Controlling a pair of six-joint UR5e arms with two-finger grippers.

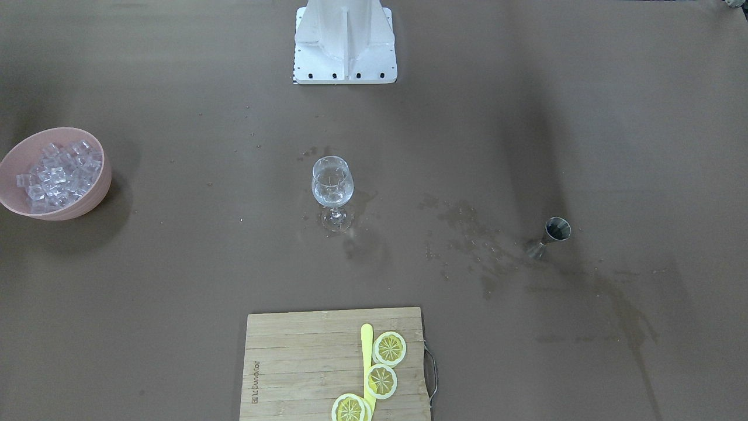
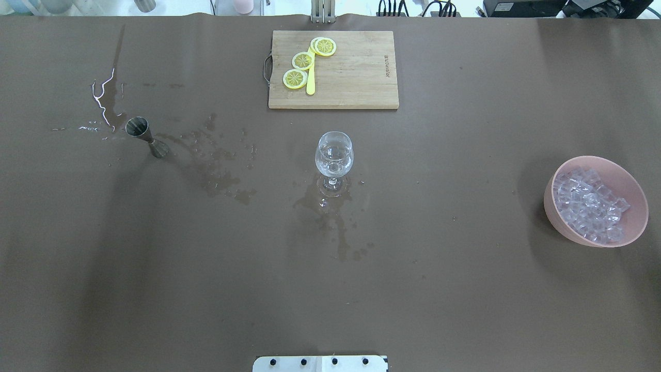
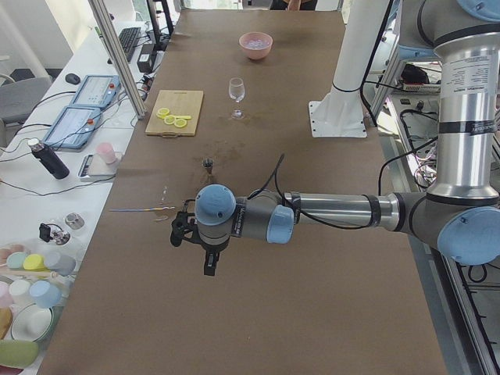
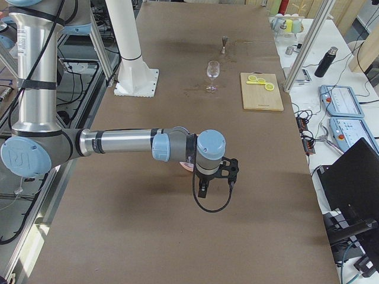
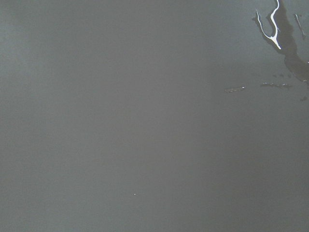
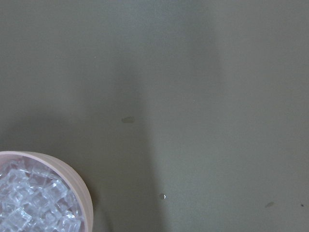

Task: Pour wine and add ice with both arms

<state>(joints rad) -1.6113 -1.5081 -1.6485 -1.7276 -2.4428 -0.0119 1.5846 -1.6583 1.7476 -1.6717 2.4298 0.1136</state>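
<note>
Jaw state cannot be told for either arm: the left gripper (image 3: pixel 208 264) and the right gripper (image 4: pixel 203 188) show only in the side views, each hanging above the table (image 2: pixel 465 289).
Left to right in the overhead view: a metal jigger (image 2: pixel 144 134) stands among wet stains (image 2: pixel 217 165); the wine glass (image 2: pixel 334 154) stands mid-table, the wine (image 2: pixel 333 165) barely visible inside it; the ice (image 2: pixel 588 204) lies heaped in a pink bowl (image 2: pixel 551 206). Beyond the glass lies a cutting board (image 2: pixel 351 77) with lemon slices (image 2: pixel 302 60).
</note>
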